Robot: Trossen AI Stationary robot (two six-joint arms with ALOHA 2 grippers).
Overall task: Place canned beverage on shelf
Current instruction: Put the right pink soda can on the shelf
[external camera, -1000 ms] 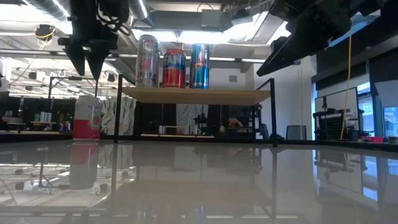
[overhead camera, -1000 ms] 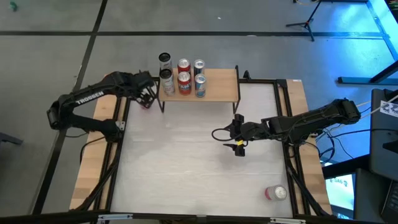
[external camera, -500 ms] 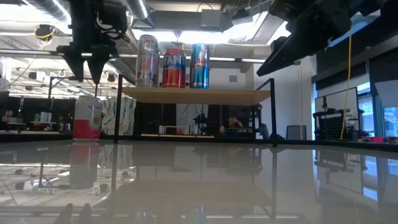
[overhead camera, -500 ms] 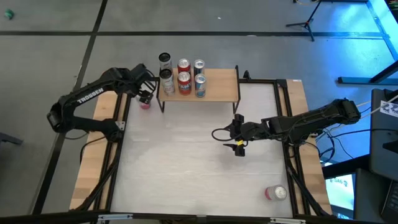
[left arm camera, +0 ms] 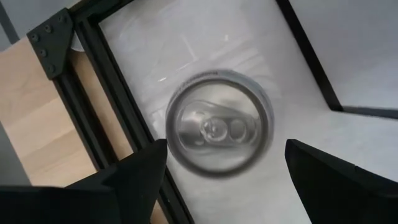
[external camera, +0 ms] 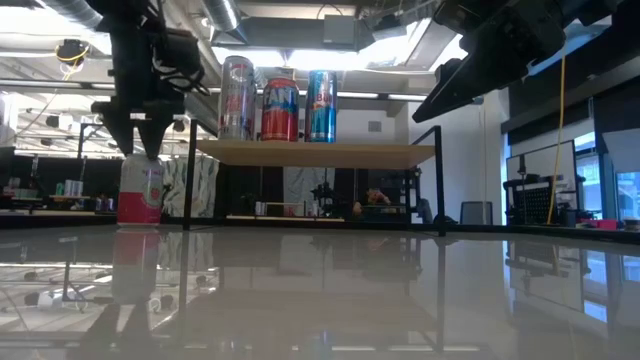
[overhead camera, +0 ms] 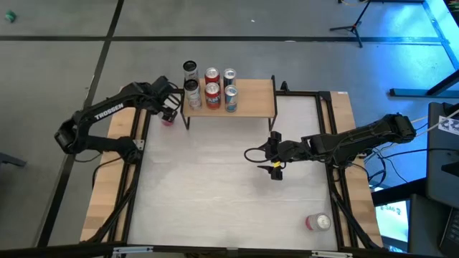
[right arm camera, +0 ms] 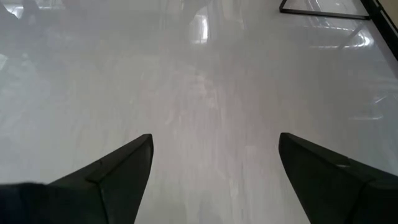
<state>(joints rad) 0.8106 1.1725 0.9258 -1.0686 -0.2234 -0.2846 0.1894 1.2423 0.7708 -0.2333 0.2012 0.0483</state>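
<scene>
A pink can point(external camera: 140, 190) stands upright on the white table point(overhead camera: 215, 193), just to the left of the shelf point(overhead camera: 251, 100) as the high view shows it. The left gripper point(external camera: 140, 140) hangs right above this can, pointing straight down. Its two fingers are spread wide, and nothing is between them. In the left wrist view the silver top of the can point(left arm camera: 217, 127) with its pull tab sits between the two dark fingers point(left arm camera: 134, 180), but lower down than they are. In the low view the finger tips are just over the top of the can. It is hard to tell if they touch it.

The shelf is a small rack with a light wooden board and thin black legs. It stands at the far side of the table. Cans stand on its left end. In the low view three of them show in a row: a silver one point(external camera: 237, 97), a red one point(external camera: 280, 108) and a blue one point(external camera: 321, 105). The right part of the board is bare.

The right gripper point(overhead camera: 276, 170) waits over the middle of the table, well apart from the shelf. Its fingers point(right arm camera: 112, 174) are wide too, and they hold nothing.

One more can point(overhead camera: 318, 222) stands upright near the front right corner of the table, far from both grippers.
</scene>
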